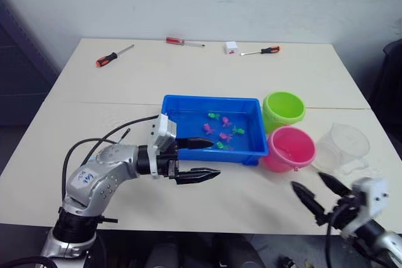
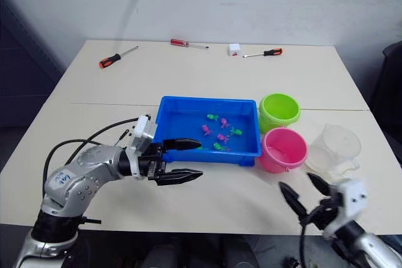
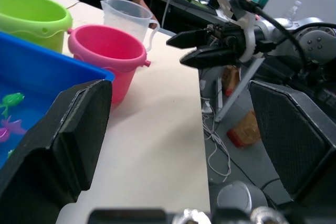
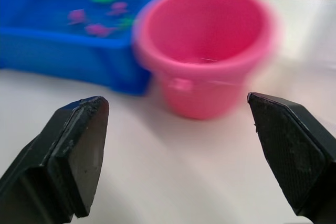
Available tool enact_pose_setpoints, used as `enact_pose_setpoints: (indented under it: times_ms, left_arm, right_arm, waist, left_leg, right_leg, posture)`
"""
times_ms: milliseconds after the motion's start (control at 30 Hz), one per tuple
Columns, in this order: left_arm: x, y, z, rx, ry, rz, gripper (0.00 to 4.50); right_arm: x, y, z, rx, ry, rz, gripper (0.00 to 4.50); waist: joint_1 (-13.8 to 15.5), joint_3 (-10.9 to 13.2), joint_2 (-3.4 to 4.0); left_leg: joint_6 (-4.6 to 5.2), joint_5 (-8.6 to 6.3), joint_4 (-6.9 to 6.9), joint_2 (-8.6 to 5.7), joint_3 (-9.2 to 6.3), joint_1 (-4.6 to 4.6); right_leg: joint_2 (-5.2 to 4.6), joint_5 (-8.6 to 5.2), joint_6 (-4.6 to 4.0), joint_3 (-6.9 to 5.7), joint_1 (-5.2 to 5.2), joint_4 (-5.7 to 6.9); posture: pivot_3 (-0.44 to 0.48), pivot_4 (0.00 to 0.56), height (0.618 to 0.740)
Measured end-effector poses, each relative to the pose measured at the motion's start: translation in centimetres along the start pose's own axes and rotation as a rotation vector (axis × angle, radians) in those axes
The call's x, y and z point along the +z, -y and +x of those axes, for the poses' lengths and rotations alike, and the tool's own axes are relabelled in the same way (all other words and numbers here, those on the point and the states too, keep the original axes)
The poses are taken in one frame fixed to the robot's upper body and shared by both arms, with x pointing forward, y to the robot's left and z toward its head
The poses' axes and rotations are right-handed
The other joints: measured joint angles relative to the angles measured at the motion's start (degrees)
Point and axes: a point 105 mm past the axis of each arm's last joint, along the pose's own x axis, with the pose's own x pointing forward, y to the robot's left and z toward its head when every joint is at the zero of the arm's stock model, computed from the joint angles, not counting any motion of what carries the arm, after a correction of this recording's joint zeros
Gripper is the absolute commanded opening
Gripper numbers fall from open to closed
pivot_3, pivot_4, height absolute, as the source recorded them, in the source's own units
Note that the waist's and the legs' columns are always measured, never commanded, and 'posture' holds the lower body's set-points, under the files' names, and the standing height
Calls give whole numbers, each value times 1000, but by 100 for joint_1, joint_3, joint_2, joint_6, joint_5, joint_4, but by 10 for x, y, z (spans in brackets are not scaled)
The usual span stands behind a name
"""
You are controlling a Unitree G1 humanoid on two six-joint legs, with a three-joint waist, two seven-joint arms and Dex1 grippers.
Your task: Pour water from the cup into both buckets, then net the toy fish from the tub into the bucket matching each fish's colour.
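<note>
Both grippers, left gripper (image 1: 200,159) and right gripper (image 1: 319,192), gape empty near the bright blue plastic tub (image 1: 182,108); pouring seemingly pending, so the right should grasp the clear plastic cup (image 1: 342,144).

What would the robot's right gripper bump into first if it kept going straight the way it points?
Most likely the round pink plastic bucket. The right gripper is open and the bucket sits straight ahead between its fingers, with bare table in between. How far away it is stays unclear.

Toy fish (image 1: 221,131) in tub (image 1: 188,108), apparently.
</note>
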Motion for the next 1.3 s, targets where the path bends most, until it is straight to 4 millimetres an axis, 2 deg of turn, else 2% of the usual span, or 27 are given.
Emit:
enact_pose_setpoints:
  times_ms: [200,333,467,700,833,1300]
  left_arm:
    - [13,-3,7,-51,1,43,4469]
    - [10,-7,7,-48,-4,31,4469]
    - [11,-8,7,-46,-4,55,4469]
    - [13,-10,7,-20,3,81,4469]
    - [12,-13,6,4,6,84,4469]
    - [13,-17,4,49,6,98,4469]
  right_arm:
    - [-1,37,5,-221,10,-3,4500]
    - [-4,70,16,-388,21,19,4500]
    - [-12,89,24,-472,7,60,4500]
    - [-23,112,27,-584,-25,88,4500]
    - [-21,128,25,-654,-15,98,4500]
    - [-22,152,38,-765,29,181,4500]
  waist:
    - [24,-1,1]
    - [29,1,5]
    - [33,0,7]
    - [34,0,9]
    - [27,-1,14]
    - [25,-2,16]
  left_leg:
    - [0,4,0,0,2,0]
    - [-3,6,-1,0,2,-4]
    - [-2,6,-1,0,2,-5]
    - [1,6,1,-1,7,-6]
    - [0,6,0,-1,7,-5]
    - [0,7,0,-1,8,-5]
  right_leg:
    - [0,2,1,3,-2,-1]
    - [1,2,1,3,-8,-1]
    - [1,2,1,3,-8,-1]
    - [1,2,2,7,-8,-1]
    - [2,2,2,7,-8,0]
    - [4,2,2,9,-9,0]
  posture:
    - [0,150,740]
    - [0,150,740]
    - [0,150,740]
    - [0,150,740]
    - [0,150,740]
    - [0,150,740]
